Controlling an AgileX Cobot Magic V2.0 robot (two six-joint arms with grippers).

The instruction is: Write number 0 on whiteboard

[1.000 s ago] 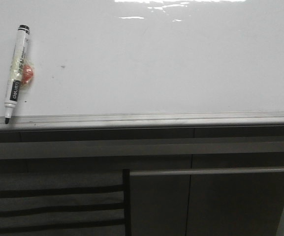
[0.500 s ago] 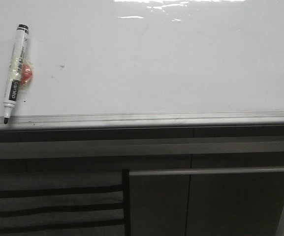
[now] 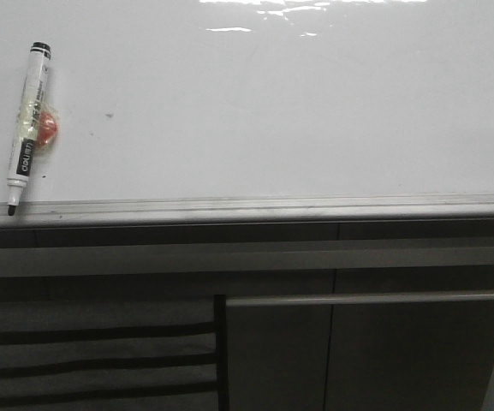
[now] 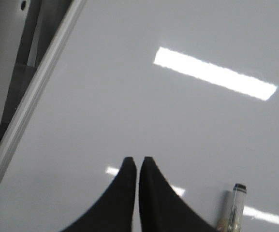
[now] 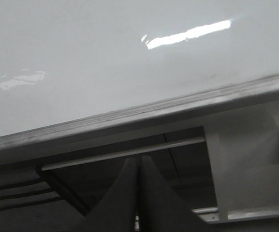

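Though partly cropped, marker (image 4: 232,208) beside left claw (image 4: 138,160)

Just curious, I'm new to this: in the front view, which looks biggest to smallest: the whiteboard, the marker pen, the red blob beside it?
1. whiteboard, by far the largest.
2. marker pen.
3. red blob, smallest, partly behind the pen.
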